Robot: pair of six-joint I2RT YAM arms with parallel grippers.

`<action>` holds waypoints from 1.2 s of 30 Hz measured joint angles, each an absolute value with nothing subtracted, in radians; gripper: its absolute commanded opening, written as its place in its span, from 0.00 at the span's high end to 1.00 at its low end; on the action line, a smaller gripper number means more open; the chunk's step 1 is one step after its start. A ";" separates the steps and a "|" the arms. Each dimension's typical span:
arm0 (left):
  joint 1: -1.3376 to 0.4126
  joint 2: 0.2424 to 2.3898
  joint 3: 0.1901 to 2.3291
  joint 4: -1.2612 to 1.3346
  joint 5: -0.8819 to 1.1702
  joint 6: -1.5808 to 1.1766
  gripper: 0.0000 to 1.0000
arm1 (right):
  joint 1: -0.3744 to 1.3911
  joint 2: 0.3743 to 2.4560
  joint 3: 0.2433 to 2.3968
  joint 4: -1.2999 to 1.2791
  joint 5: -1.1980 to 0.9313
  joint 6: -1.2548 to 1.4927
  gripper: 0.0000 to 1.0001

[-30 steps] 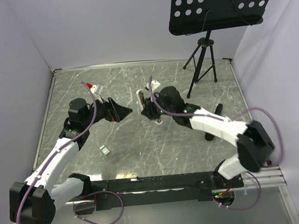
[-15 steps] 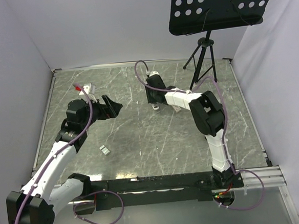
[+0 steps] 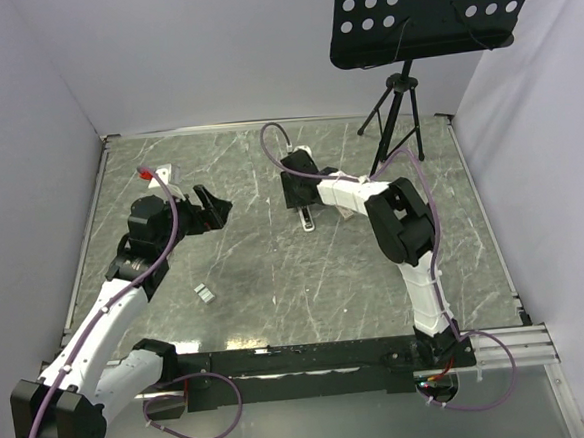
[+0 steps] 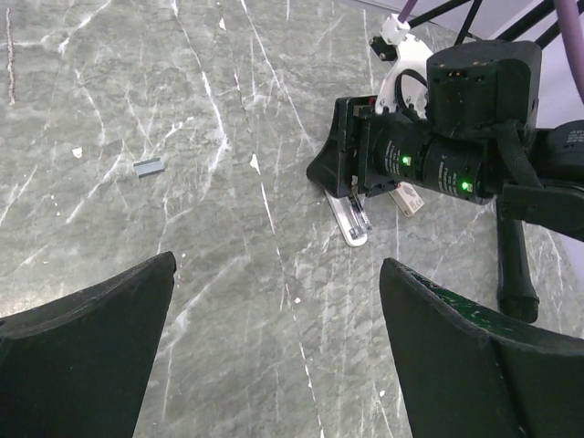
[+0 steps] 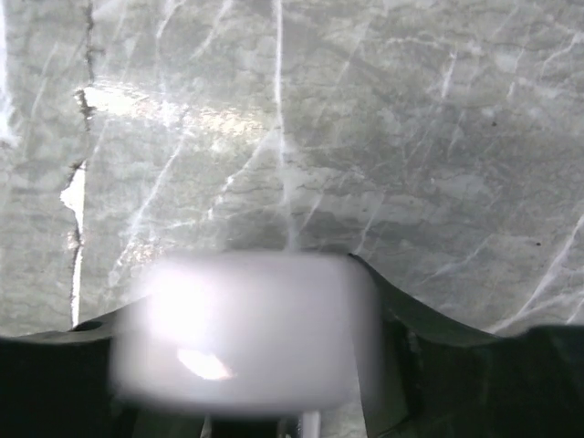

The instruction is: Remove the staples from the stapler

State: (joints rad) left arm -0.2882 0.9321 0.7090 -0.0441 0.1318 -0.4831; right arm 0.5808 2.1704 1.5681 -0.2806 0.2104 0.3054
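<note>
Now L claw [image 4: 276, 265] wide open; R claw [image 4: 351, 190] over stapler [image 4: 350, 221], can't tell if gripping.

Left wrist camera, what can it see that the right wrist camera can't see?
Only the left wrist view shows the white end of the stapler poking out under the right fingers, a small grey block, and its own wide-open left fingers. Only the right wrist view shows a blurry white shape very close up; what it is can't be told. Both show the grey marble table.
</note>
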 measured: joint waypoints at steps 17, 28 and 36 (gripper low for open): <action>-0.227 1.034 0.776 -0.251 -0.211 -0.708 0.01 | 0.597 1.998 1.449 -0.327 0.141 0.297 0.11; 0.133 1.144 0.809 -0.624 -0.358 -1.209 0.01 | 0.598 1.636 1.274 -0.313 0.077 0.260 0.04; 0.156 1.166 0.771 -0.689 -0.362 -1.516 0.01 | 0.601 1.495 1.138 -0.278 -0.033 0.265 0.04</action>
